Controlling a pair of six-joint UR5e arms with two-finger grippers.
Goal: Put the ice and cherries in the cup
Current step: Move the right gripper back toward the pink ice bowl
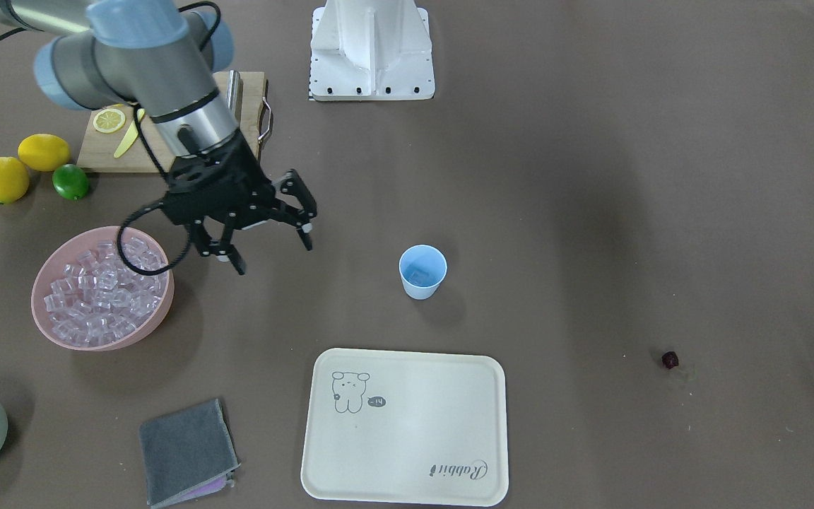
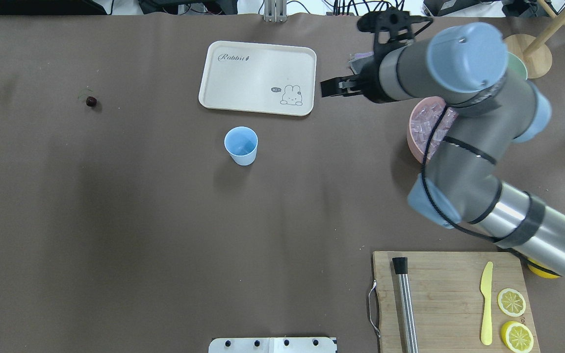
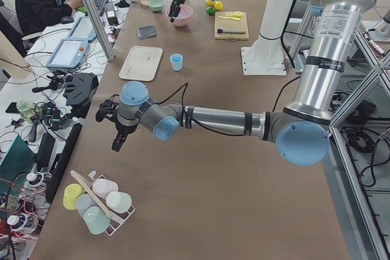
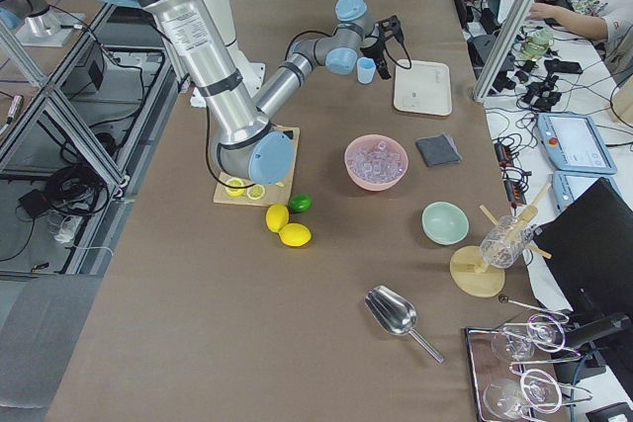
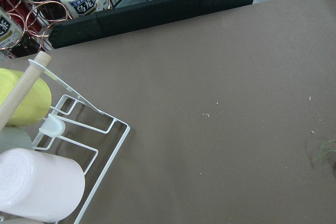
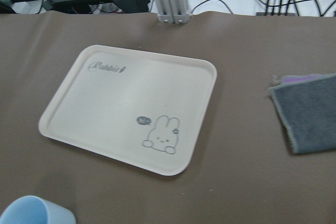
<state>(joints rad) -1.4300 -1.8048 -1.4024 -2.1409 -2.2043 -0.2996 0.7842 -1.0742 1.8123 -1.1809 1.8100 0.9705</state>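
Found the cup (image 1: 422, 271) upright near the middle of the table (image 1: 591, 177), between the tray (image 1: 407, 438) and the robot's base (image 1: 372, 49). Made out a faint glassy shape at its bottom, possibly one cube of ice, but could not be sure. Saw most of the ice (image 1: 99, 290) heaped in the pink bowl (image 1: 156, 326), well apart from the cup. Spotted the cherry (image 1: 670, 360) lying alone on the bare table, far off on the cup's other side, untouched. Caught the right gripper (image 1: 273, 256) raised over the table just beside the bowl, on the side facing the cup, with fingers (image 1: 306, 240) spread wide and holding nothing. Glimpsed the left gripper (image 3: 116, 141) only in a side view, high over the table's end near a rack of cups (image 3: 97, 202); it was wide open and held nothing. Judged the task at an early stage at best: perhaps more ice to carry over, and the cherry yet to be picked up and dropped in.
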